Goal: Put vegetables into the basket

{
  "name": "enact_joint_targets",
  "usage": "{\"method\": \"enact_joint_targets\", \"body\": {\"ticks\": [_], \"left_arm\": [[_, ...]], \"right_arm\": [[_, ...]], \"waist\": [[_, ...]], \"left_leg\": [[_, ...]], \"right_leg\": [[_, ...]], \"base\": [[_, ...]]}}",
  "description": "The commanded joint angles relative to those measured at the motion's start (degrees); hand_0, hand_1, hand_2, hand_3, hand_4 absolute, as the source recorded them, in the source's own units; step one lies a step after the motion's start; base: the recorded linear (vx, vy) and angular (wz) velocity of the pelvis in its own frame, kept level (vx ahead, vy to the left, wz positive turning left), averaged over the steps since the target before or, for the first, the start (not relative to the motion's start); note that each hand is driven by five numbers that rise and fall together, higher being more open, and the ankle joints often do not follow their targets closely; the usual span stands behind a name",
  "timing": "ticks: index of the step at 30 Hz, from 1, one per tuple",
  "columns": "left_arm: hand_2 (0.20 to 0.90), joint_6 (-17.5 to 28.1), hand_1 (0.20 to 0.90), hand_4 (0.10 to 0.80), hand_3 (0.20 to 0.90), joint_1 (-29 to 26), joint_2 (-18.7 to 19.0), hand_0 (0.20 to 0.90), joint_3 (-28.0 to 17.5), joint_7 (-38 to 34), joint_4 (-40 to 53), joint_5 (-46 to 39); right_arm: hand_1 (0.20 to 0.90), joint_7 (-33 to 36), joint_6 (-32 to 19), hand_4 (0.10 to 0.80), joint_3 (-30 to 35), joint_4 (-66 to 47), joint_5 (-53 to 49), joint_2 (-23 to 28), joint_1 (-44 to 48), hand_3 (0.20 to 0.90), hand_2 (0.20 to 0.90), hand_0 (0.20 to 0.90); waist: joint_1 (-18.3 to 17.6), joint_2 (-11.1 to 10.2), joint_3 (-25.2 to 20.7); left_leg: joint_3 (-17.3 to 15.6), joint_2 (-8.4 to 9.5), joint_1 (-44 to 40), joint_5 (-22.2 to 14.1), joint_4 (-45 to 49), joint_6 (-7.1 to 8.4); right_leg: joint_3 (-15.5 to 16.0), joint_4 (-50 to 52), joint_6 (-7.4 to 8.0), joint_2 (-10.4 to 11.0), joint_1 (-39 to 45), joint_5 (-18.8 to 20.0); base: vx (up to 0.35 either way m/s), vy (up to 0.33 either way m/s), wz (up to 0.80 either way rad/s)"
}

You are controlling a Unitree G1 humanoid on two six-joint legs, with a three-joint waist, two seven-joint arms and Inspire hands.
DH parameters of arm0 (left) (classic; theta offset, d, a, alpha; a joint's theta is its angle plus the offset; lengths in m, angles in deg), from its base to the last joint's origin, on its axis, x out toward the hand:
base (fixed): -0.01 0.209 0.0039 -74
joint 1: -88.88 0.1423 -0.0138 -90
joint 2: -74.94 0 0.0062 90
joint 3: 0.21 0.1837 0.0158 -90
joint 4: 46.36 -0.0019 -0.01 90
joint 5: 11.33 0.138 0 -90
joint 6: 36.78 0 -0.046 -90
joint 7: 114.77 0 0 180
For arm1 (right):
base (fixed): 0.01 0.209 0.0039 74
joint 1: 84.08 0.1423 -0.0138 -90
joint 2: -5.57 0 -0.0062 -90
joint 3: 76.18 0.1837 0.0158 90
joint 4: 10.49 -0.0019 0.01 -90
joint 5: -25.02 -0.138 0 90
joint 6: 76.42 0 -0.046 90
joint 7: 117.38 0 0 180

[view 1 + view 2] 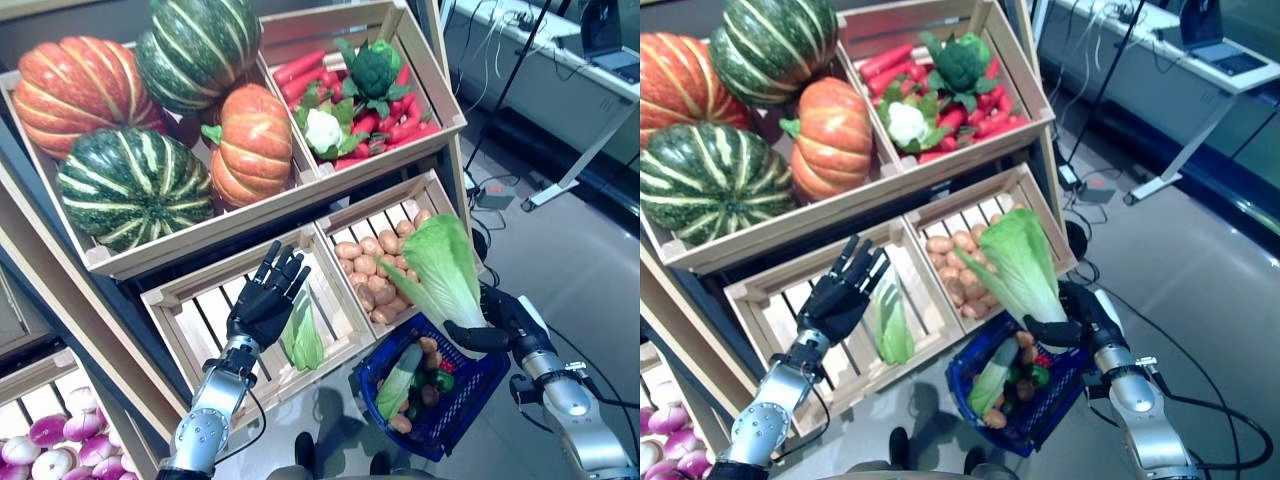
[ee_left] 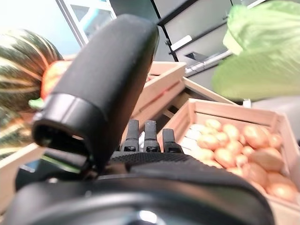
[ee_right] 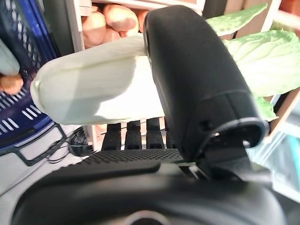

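My right hand (image 1: 492, 325) is shut on the white stem of a large leafy cabbage (image 1: 445, 265), holding it upright just above the blue basket (image 1: 470, 395). In the right wrist view the thumb (image 3: 187, 79) presses over the pale stem (image 3: 93, 89). The basket holds a green vegetable (image 1: 398, 380), potatoes and a red and green pepper. My left hand (image 1: 265, 300) is open, fingers straight, raised over the left lower crate (image 1: 175, 300) beside a second cabbage (image 1: 303, 335) lying in it.
A crate of potatoes (image 1: 368, 265) sits right of the cabbage crate. Above are pumpkins (image 1: 250, 140) and a crate of red chili peppers, broccoli and cauliflower (image 1: 355, 95). Purple onions (image 1: 45, 445) lie at lower left. A desk (image 1: 560, 70) stands behind on the right.
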State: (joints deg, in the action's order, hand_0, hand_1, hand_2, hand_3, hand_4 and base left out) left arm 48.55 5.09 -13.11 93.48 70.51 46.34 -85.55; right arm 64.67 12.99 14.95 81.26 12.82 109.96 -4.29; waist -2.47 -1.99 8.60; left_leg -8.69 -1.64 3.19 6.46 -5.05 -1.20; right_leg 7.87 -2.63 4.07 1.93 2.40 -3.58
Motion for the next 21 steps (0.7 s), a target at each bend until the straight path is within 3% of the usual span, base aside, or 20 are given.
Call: {"method": "enact_joint_targets", "body": {"ticks": [1,4,6,10,15,18,21], "left_arm": [[0.9,7.9,0.9,0.8,0.9,-7.7,2.4,0.9,-1.8,5.1,4.8,2.3],[0.9,10.6,0.9,0.8,0.9,-8.9,3.1,0.9,-2.2,5.4,5.2,3.5],[0.9,14.3,0.9,0.8,0.9,-8.8,2.9,0.9,-2.5,5.6,5.7,4.7],[0.9,19.8,0.9,0.8,0.9,-9.2,3.0,0.9,-2.7,3.3,6.3,8.2],[0.9,27.6,0.9,0.8,0.9,-12.1,2.7,0.9,-2.1,-3.5,3.6,15.6],[0.9,30.0,0.9,0.8,0.9,-13.1,2.9,0.9,-1.7,-6.1,2.8,19.3],[0.9,32.4,0.9,0.8,0.9,-15.3,3.3,0.9,-0.5,-9.2,1.8,20.8]], "right_arm": [[0.3,9.0,-13.8,0.4,4.3,-3.1,-6.2,0.8,10.5,0.3,0.3,0.3],[0.3,12.0,-16.4,0.4,5.2,-2.8,-9.4,0.0,11.3,0.3,0.3,0.3],[0.3,16.6,-21.7,0.4,6.1,-1.8,-10.8,-2.7,12.2,0.3,0.3,0.3],[0.3,20.7,-25.1,0.4,6.3,-0.3,-12.1,-4.8,13.8,0.3,0.3,0.3],[0.3,26.5,-28.2,0.4,5.8,4.1,-17.7,-6.9,18.1,0.3,0.3,0.3],[0.3,32.0,-29.1,0.4,5.5,6.5,-17.0,-7.1,19.6,0.3,0.3,0.3],[0.3,36.4,-30.0,0.4,5.0,11.2,-23.7,-7.8,23.5,0.3,0.3,0.3]], "waist": [[-0.9,0.8,5.8],[-1.2,1.0,9.0],[-1.2,1.2,12.8],[-1.2,2.1,16.6],[-0.9,3.2,21.2],[-0.6,3.9,21.2],[0.2,4.7,21.2]], "left_leg": [[0.0,-0.72,0.7,-7.3,5.3,1.07],[0.0,-0.86,4.6,-7.9,10.0,1.34],[0.1,-1.04,10.2,-8.8,17.2,2.02],[0.3,-1.64,17.6,-9.8,24.3,2.95],[0.8,-1.57,25.4,-11.7,31.8,2.72],[0.9,-1.56,29.7,-11.6,34.1,2.69],[1.2,-1.05,36.2,-13.2,37.6,1.64]], "right_leg": [[-1.5,9.0,-0.7,-1.4,-8.6,0.8],[-1.1,12.8,-1.26,-1.2,-11.7,-0.2],[-0.7,17.7,-2.09,-0.9,-15.4,-1.2],[-0.1,22.9,-3.47,-0.7,-19.9,-3.0],[0.9,30.7,-4.5,0.4,-26.8,-5.4],[1.1,32.9,-4.83,0.9,-30.7,-6.0],[1.0,38.7,-5.04,2.1,-38.7,-7.1]], "base": [[-0.337,-0.045,-0.05],[-0.188,-0.032,-0.02],[-0.18,-0.034,0.07],[-0.137,0.001,0.04],[-0.104,0.013,0.04],[-0.059,0.018,0.04],[-0.034,0.019,0.03]]}}
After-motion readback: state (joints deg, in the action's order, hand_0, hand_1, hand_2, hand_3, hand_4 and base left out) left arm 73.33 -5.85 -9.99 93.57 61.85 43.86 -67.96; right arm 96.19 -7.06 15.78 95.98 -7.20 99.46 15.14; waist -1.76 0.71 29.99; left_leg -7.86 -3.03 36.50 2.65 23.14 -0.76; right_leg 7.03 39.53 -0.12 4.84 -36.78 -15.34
